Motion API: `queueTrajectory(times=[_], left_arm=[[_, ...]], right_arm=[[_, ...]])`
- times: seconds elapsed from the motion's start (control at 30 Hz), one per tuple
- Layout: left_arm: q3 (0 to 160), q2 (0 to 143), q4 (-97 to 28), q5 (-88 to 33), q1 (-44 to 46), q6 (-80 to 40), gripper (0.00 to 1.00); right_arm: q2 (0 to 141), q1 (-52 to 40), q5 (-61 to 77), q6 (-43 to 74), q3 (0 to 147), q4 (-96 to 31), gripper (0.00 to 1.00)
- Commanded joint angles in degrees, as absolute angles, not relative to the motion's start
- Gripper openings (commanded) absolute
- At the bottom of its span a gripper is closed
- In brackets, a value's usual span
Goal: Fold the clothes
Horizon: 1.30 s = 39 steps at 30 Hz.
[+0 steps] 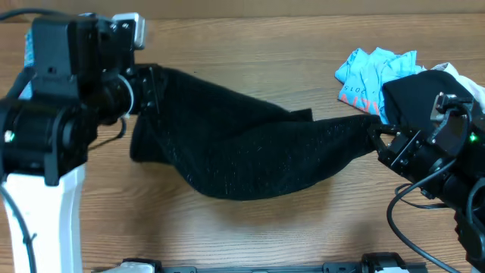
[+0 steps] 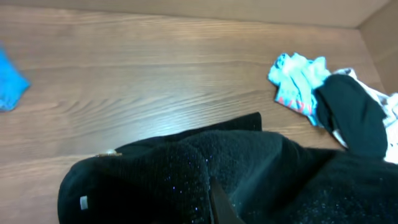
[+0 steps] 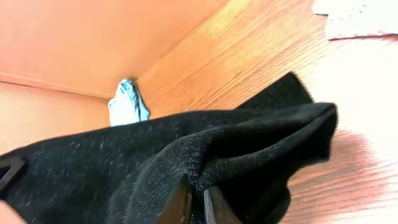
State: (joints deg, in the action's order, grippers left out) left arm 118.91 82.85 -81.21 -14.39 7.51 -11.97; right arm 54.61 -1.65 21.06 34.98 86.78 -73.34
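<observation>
Black knit garment (image 1: pixel 242 152) spans mid-table (image 1: pixel 250 45), long axis running left edge to right edge, belly sagging toward the near edge between two holds. Left gripper (image 1: pixel 142 95) is pinched on its left end near the far-left corner. Right gripper (image 1: pixel 377 139) is pinched on the right end by the right edge, slightly nearer. Each arm has its own end, so neither is closer overall. Fabric is dark, ribbed and fuzzy, doubled over at the right pinch. Sky-blue tee (image 1: pixel 371 72) is bunched at the far-right corner, apart.

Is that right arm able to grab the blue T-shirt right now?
Probably not yet: the right gripper is shut on the black knit, though the T-shirt lies close by.
</observation>
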Motion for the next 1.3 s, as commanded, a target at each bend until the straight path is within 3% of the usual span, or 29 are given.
queueTrajectory(times=[0.0, 0.3, 0.43, 0.53, 0.63, 0.67, 0.7, 0.73, 1.03, 1.13, 1.27], left_arm=[[120.40, 77.73, -82.98, -5.78, 7.51, -15.75, 0.11], [120.33, 87.02, -83.85, 4.01, 7.53, -18.50, 0.09], [120.31, 98.06, -81.34, 5.19, 7.40, -18.37, 0.14], [120.33, 105.41, -78.81, 5.52, 7.09, -17.98, 0.27], [120.33, 109.27, -79.75, 5.50, 7.09, -18.00, 0.34], [120.33, 109.71, -80.42, 5.52, 7.09, -18.00, 0.35], [120.33, 109.75, -81.03, 5.52, 7.09, -18.00, 0.61], [120.33, 109.73, -81.69, 5.58, 7.09, -17.85, 0.89], [119.90, 113.16, -91.02, 4.89, 7.03, -13.98, 0.95], [118.24, 117.49, -94.74, 1.50, 7.05, -13.50, 0.91], [113.21, 120.27, -93.08, 1.45, 6.83, -13.54, 0.88]], right_arm=[[54.06, -1.87, 18.83, 34.50, 90.45, -72.66, 0.04], [66.67, -1.87, 15.00, 35.97, 90.32, -72.12, 0.04], [77.65, -1.89, 15.00, 34.15, 90.32, -70.39, 0.04], [83.57, -1.89, 15.03, 32.88, 90.32, -69.14, 0.08], [85.12, -1.87, 14.90, 29.67, 90.32, -69.12, 0.28], [84.86, -1.87, 13.93, 29.52, 90.37, -69.14, 0.49], [84.66, -1.87, 12.82, 29.50, 90.39, -69.14, 0.90], [84.66, -1.87, 12.05, 29.23, 90.39, -69.47, 1.00], [84.90, -1.87, 4.08, 26.74, 90.06, -80.05, 1.00], [84.99, -1.87, 3.14, 26.68, 89.95, -86.41, 1.00], [84.99, -1.87, 1.54, 26.52, 87.64, -85.78, 1.00]])
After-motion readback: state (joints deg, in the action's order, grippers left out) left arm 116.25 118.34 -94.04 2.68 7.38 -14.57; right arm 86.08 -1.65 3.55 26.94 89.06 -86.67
